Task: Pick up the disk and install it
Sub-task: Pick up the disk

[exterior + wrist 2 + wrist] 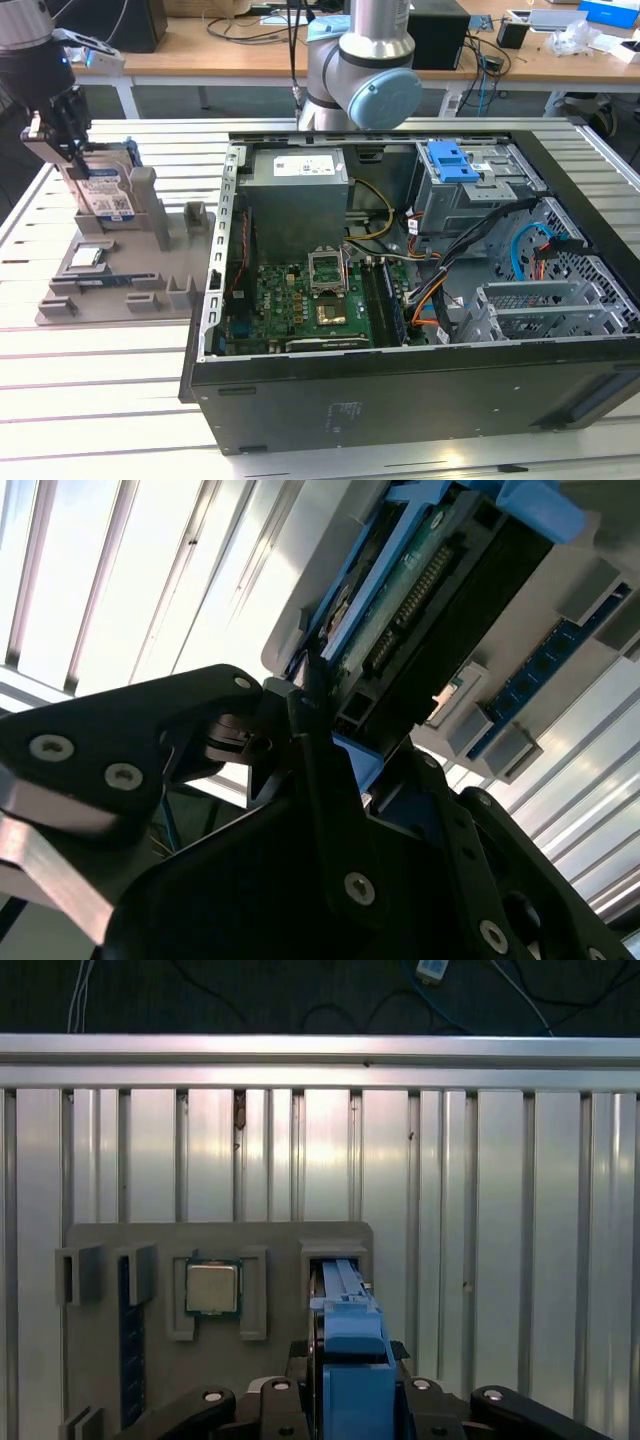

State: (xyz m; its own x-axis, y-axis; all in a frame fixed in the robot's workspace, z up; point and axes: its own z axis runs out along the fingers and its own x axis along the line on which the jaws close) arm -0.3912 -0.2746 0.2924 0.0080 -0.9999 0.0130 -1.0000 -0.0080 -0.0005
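The disk (108, 195) stands on edge in a slot of the grey holder tray (120, 290) at the exterior view's left, its silver face and white-and-blue label showing. My gripper (68, 150) sits at the disk's upper end, shut on it. In the first wrist view the blue carrier frame of the disk (350, 1345) lies between my black fingers (300, 1365), just in front of the tray's slot (335, 1250). In the second wrist view the disk's (440, 590) connector edge shows, and my gripper (330, 730) clamps its blue edge.
The open computer case (400, 380) takes up the middle and right of the slatted table, with a grey drive cage topped by a blue latch (450, 160) and a power supply (300, 190). On the tray lie a processor chip (212, 1287) and a blue memory stick (125, 1340).
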